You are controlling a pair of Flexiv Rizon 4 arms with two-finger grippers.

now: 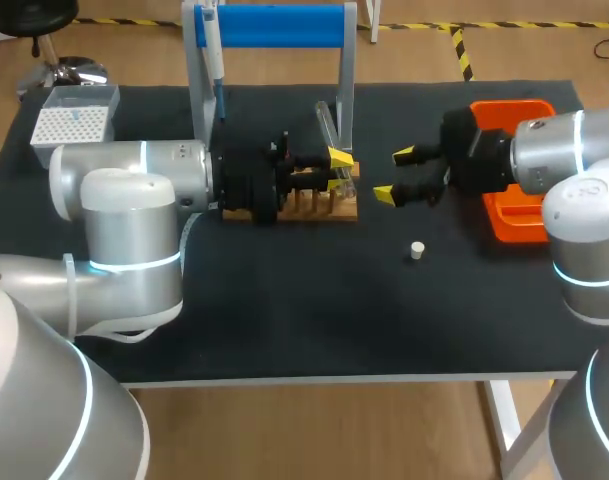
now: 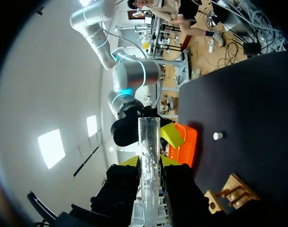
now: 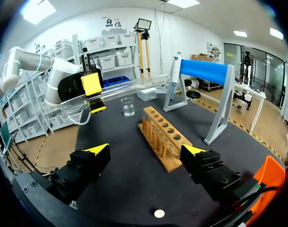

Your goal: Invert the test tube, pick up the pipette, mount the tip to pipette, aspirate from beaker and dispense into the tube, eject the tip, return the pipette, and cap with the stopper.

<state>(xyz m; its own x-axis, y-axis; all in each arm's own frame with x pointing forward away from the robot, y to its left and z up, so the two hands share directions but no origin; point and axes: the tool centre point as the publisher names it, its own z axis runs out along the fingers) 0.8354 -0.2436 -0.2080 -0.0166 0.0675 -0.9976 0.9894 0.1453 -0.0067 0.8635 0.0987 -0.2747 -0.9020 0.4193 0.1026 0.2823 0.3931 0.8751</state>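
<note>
My left gripper (image 1: 341, 170) is shut on a clear test tube (image 1: 329, 125), held tilted above the wooden rack (image 1: 304, 207). In the left wrist view the tube (image 2: 149, 151) runs straight out between the yellow tips of that gripper (image 2: 149, 163). My right gripper (image 1: 394, 175) stands open just right of the rack, facing the tube, with nothing between its fingers. In its own view the right gripper (image 3: 146, 151) looks along the rack (image 3: 165, 137) at the tube (image 3: 125, 90). The pipette (image 1: 216, 70) hangs on the blue stand (image 1: 274, 25). The white stopper (image 1: 417, 250) lies on the mat.
An orange tray (image 1: 514, 225) sits at the right, under my right arm. The tip box (image 1: 74, 120) is at the back left. A small glass beaker (image 3: 128, 106) stands beyond the rack's far end. The stand's grey legs (image 1: 346, 90) rise just behind the rack.
</note>
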